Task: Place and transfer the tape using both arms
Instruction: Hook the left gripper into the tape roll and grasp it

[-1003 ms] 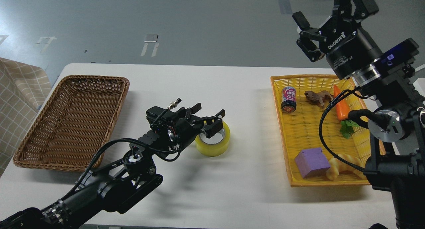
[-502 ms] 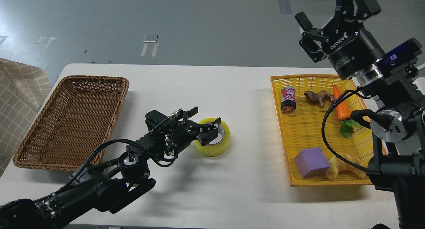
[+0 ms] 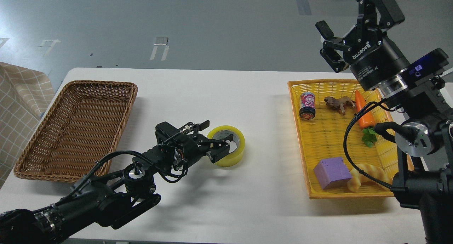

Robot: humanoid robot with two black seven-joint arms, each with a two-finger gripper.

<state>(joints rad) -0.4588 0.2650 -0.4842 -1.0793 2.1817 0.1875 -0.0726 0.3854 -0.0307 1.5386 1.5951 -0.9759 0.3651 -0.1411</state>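
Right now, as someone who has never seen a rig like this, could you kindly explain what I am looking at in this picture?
This is the view from a humanoid robot's own head, looking forward and down at a white table. The two black jointed limbs are its arms, each ending in a two-finger gripper. The left gripper reaches low over the table to the roll of yellow packing tape, with one finger inside the roll's hole and one outside its near wall; the roll rests on the table. Whether the fingers already pinch it is hard to tell. The right gripper is raised high, open and holding nothing. On the left sits a brown wicker basket. On the right, a yellow basket holds a small can, a toy animal, a toy carrot, a purple cube and a bread roll.
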